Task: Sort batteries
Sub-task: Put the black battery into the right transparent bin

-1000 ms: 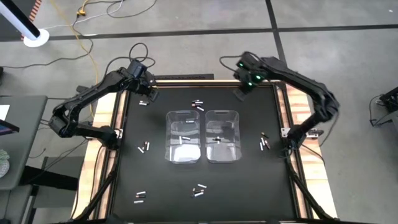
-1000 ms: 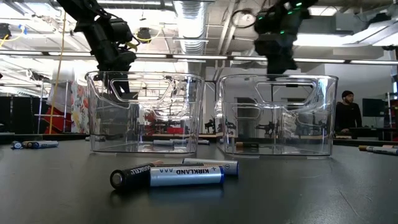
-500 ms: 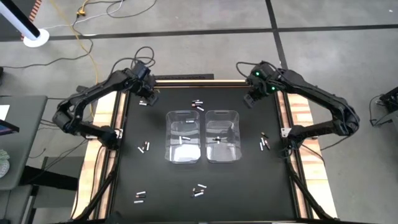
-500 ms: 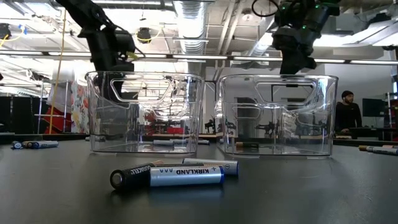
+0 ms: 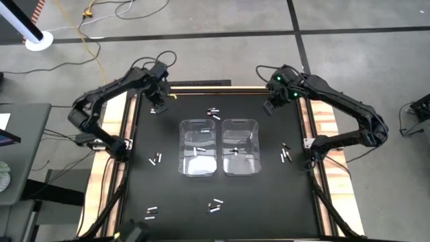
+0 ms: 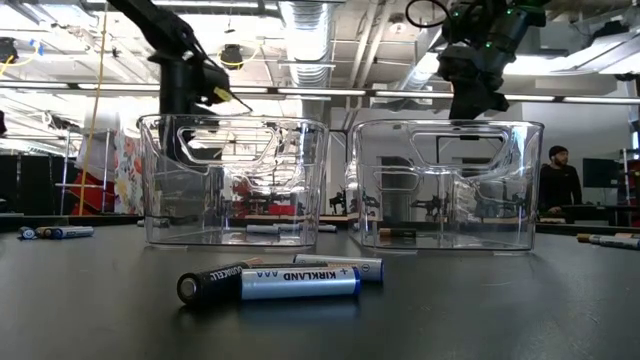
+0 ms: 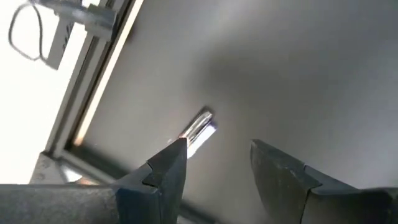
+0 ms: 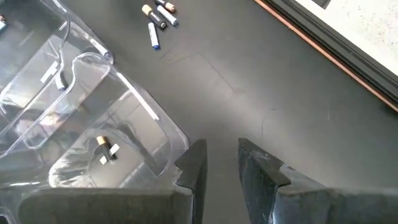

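Small batteries lie in groups on the black table [image 5: 269, 195]: two [image 5: 154, 111] at the far left, a few [image 5: 213, 112] behind the bins, others [image 5: 156, 159] [image 5: 285, 153] [image 5: 215, 205] around them. My left gripper [image 5: 159, 102] hangs open over the far-left pair of batteries, pointing steeply down. That pair lies just beyond one fingertip [image 7: 177, 148], not between the fingers. My right gripper [image 5: 271, 107] hovers open over bare table at the far right, by the right bin's corner [image 8: 177, 140].
Two clear plastic bins [image 5: 198, 146] [image 5: 240, 146] stand side by side mid-table, the left with three batteries inside, the right with one or two. In the low view three batteries [image 6: 270, 282] lie in front of them. The table's raised wooden frame [image 5: 201, 87] runs close behind both grippers.
My left gripper has tipped more steeply downward and rolled about its own line, sinking a little over the far-left batteries. My right gripper first went toward the table's right and near edges, then held still. No battery has moved.
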`<state>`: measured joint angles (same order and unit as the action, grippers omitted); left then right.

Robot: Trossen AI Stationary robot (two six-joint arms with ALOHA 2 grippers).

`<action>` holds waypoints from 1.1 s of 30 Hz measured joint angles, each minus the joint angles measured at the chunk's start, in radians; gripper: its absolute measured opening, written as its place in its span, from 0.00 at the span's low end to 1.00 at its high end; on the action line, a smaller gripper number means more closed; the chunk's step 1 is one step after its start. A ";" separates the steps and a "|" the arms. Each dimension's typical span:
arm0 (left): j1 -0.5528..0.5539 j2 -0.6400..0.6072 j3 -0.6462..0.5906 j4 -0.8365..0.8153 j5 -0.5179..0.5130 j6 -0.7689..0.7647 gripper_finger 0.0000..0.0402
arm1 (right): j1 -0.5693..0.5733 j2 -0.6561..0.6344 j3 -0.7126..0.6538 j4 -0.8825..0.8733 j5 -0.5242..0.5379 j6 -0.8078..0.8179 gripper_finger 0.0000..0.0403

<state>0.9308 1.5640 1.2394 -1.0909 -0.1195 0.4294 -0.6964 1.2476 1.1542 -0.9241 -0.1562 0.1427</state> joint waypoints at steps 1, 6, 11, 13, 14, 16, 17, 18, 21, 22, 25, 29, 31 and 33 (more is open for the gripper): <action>0.004 0.030 0.027 -0.024 -0.010 0.010 0.42 | 0.000 0.000 0.000 0.000 0.000 0.005 0.27; 0.013 0.170 0.128 -0.123 -0.014 0.031 0.42 | 0.000 0.000 0.000 0.007 0.000 0.020 0.27; 0.021 0.236 0.126 -0.131 -0.013 0.053 0.42 | 0.010 0.000 0.000 0.019 0.000 0.044 0.27; 0.030 0.245 0.113 -0.127 -0.018 0.062 0.42 | 0.018 0.000 0.000 0.023 0.000 0.044 0.27; 0.032 0.250 0.111 -0.125 -0.026 0.068 0.42 | 0.022 0.000 0.000 0.024 0.000 0.044 0.27; 0.041 0.259 0.111 -0.122 -0.057 0.087 0.42 | 0.029 0.000 0.000 0.025 0.000 0.044 0.27; 0.045 0.267 0.111 -0.121 -0.069 0.107 0.42 | 0.030 0.000 0.000 0.028 0.000 0.044 0.27; 0.048 0.275 0.111 -0.122 -0.076 0.130 0.42 | 0.029 0.000 0.000 0.032 0.000 0.044 0.27; 0.060 0.301 0.110 -0.123 -0.080 0.170 0.42 | 0.028 0.000 0.000 0.048 0.000 0.044 0.27; 0.065 0.313 0.109 -0.124 -0.081 0.172 0.42 | 0.027 0.000 0.000 0.052 0.000 0.044 0.27; 0.075 0.343 0.107 -0.125 -0.083 0.178 0.42 | 0.027 0.000 0.000 0.052 0.000 0.043 0.27; 0.082 0.364 0.107 -0.118 -0.090 0.180 0.42 | 0.027 0.000 0.000 0.051 0.000 0.038 0.27; 0.085 0.370 0.107 -0.111 -0.091 0.180 0.42 | 0.027 0.000 0.000 0.051 0.000 0.034 0.27; 0.086 0.369 0.101 -0.094 -0.090 0.180 0.42 | 0.027 0.000 0.000 0.051 0.000 0.032 0.27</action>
<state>1.0168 1.9331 1.3404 -1.1849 -0.2096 0.6098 -0.6689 1.2480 1.1542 -0.8730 -0.1562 0.1751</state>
